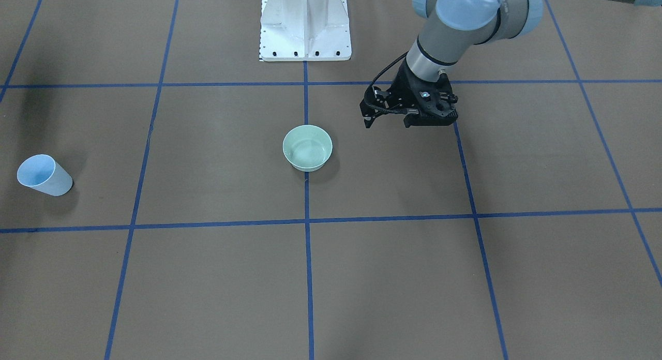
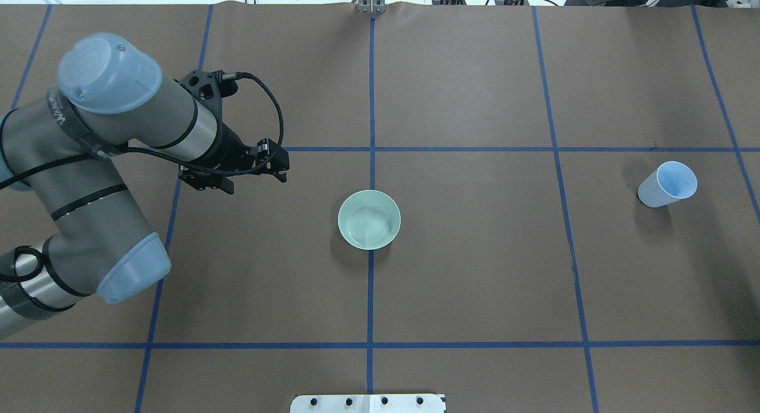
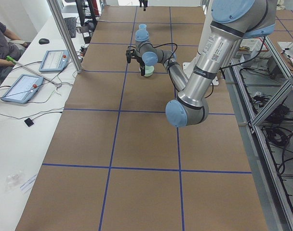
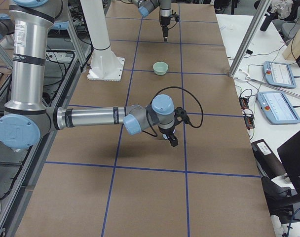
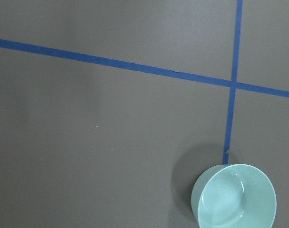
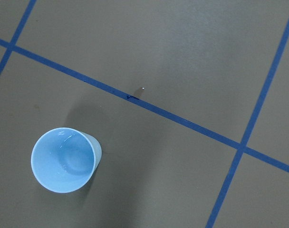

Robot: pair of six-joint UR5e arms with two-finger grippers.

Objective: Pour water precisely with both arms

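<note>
A mint-green bowl (image 2: 369,219) stands at the table's centre; it also shows in the front view (image 1: 307,147) and the left wrist view (image 5: 235,197). Faint whitish reflections glint inside it. My left gripper (image 2: 255,181) hangs over the table to the bowl's left, apart from it; its jaws look spread and hold nothing. It also shows in the front view (image 1: 388,123). A light-blue cup (image 2: 668,184) stands upright far to the right, and shows in the right wrist view (image 6: 64,160). My right gripper (image 4: 170,138) hovers above the cup; it is open and holds nothing.
The brown table cover (image 2: 475,270) carries a grid of blue tape lines. The white pedestal base (image 1: 305,26) stands at the robot's edge of the table. Operators' tablets (image 4: 278,106) lie on a side bench.
</note>
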